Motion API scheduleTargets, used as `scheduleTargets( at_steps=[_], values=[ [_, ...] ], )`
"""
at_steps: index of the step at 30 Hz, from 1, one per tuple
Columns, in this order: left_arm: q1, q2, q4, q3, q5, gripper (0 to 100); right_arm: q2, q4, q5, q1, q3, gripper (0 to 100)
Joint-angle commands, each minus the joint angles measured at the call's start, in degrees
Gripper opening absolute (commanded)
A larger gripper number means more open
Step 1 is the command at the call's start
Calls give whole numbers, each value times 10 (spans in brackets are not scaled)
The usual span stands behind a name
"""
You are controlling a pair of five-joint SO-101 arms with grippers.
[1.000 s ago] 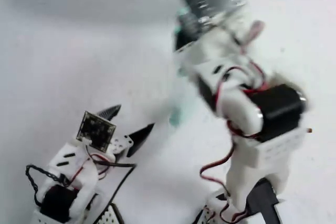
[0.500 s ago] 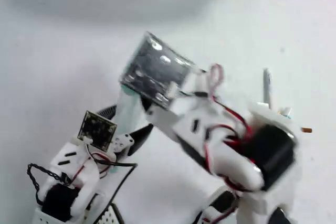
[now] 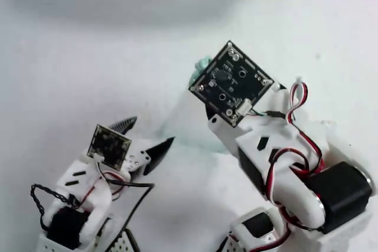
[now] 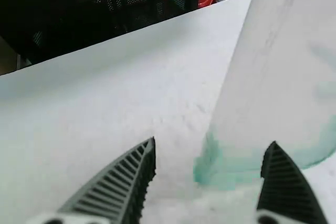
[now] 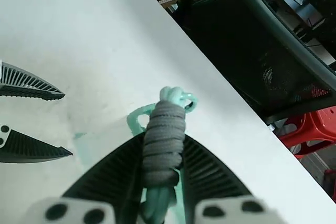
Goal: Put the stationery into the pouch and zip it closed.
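Note:
The pouch [image 4: 273, 77] is translucent white with a teal rim. It hangs slanted from my right gripper with its lower corner just beyond the fingertips of my left gripper [image 4: 212, 142], which stands open without touching it. In the high view the pouch [image 3: 190, 127] shows faintly between the two arms, and my left gripper [image 3: 153, 130] is at its near left corner. My right gripper [image 5: 164, 137] is shut on the pouch's grey-wrapped teal pull cord [image 5: 164, 129]. The cord's teal loop [image 3: 201, 66] pokes out beyond the right arm's camera board [image 3: 230, 84].
The white table [image 3: 88, 45] stretches wide to the left and back. The right arm's bulky body [image 3: 295, 187] fills the near right. Black mesh chairs [image 5: 252, 51] and a red stool [image 5: 315, 129] stand beyond the far table edge.
The right arm swung from the far middle across to the left, then pulled back toward the centre, dragging the pouch by its cord. The left arm has stayed still and open.

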Motion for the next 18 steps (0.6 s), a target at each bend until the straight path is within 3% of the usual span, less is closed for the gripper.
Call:
scheduleTargets(
  at_steps=[1,7,13,18],
  values=[
    [2,-3,-11,-3,8,316,-10,0,4,6,-2,19],
    [2,-3,-11,-3,8,316,-4,0,-7,22,2,17],
    [2,-3,-11,-3,8,316,18,-40,-128,122,0,17],
    [-1,-3,-11,-3,8,316,54,-48,-199,140,0,20]
  ],
)
